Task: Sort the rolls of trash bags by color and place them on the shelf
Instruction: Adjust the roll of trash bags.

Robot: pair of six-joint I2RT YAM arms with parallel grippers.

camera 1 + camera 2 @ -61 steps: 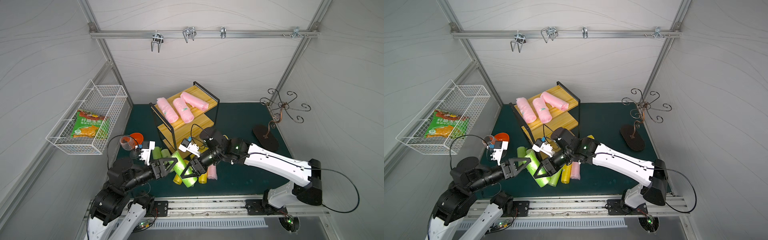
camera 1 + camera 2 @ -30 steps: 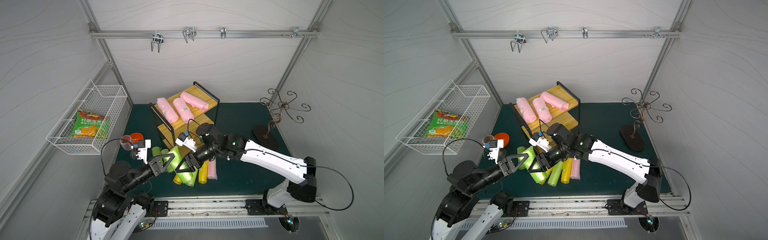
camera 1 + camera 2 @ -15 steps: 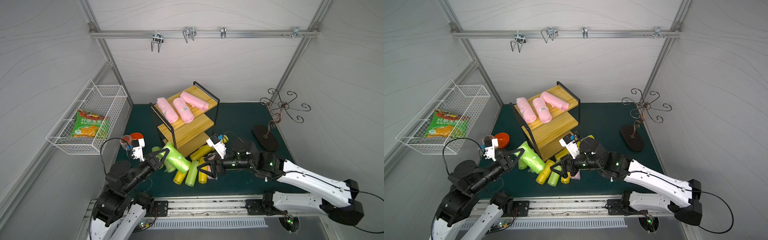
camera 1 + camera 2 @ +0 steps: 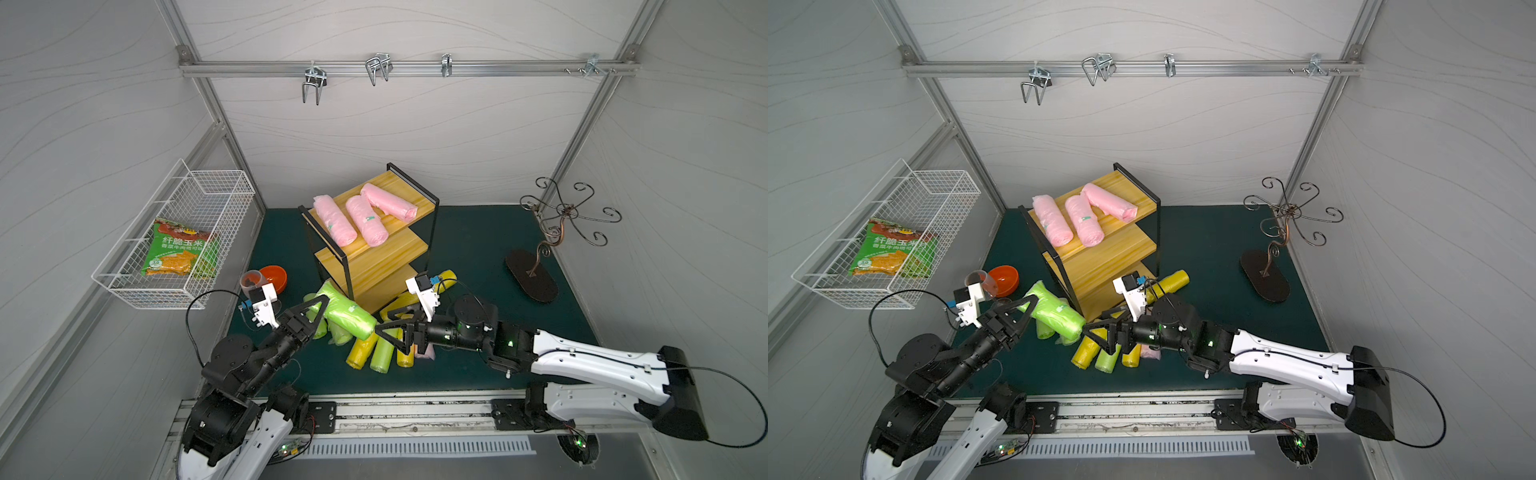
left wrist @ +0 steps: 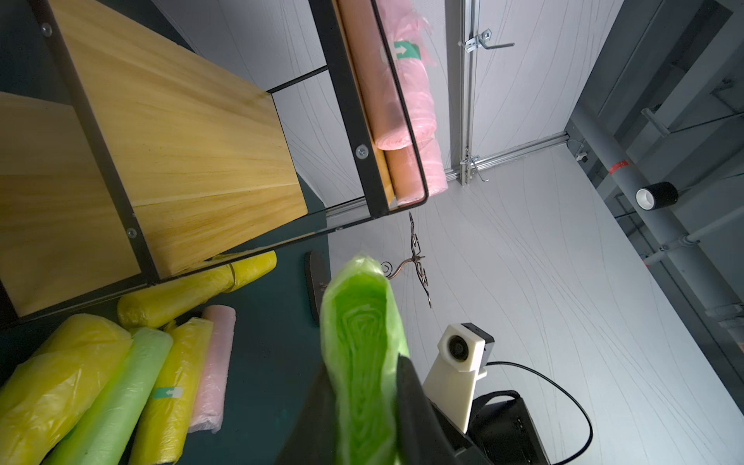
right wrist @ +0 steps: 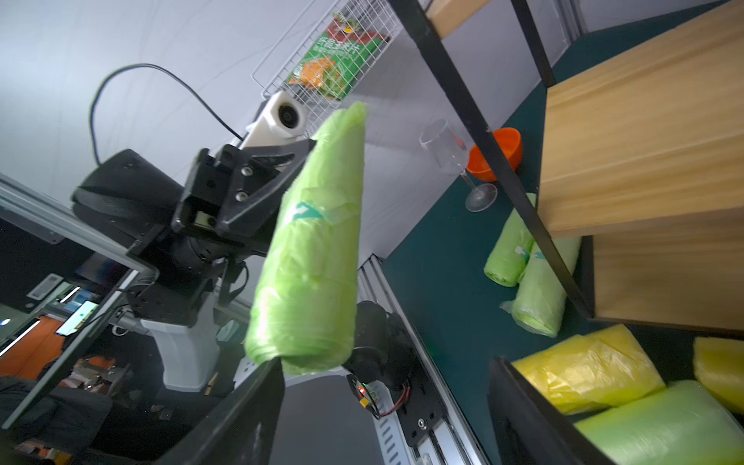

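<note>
On our left, the left gripper [image 4: 322,305] is clamped on a green roll [image 4: 347,316] near one end and holds it clear of the mat [image 4: 469,249] — so most of its length juts out free, toward the shelf [image 4: 399,253] and the other arm. Next comes the shelf itself. Three pink rolls [image 4: 368,220] lie across its top board and the two boards below are bare. We read this as one colour per tier, with green likely due a lower one. At its foot the unsorted pile [image 4: 378,353] lies on the mat — yellow and green rolls and one pink, touching one another. Right of that, the right gripper [image 4: 384,322] hangs with its jaws wide apart and nothing between them, just beside the held roll's free end. We judge it is placed there to take or steady the roll. For now the left grip alone carries it.
</note>
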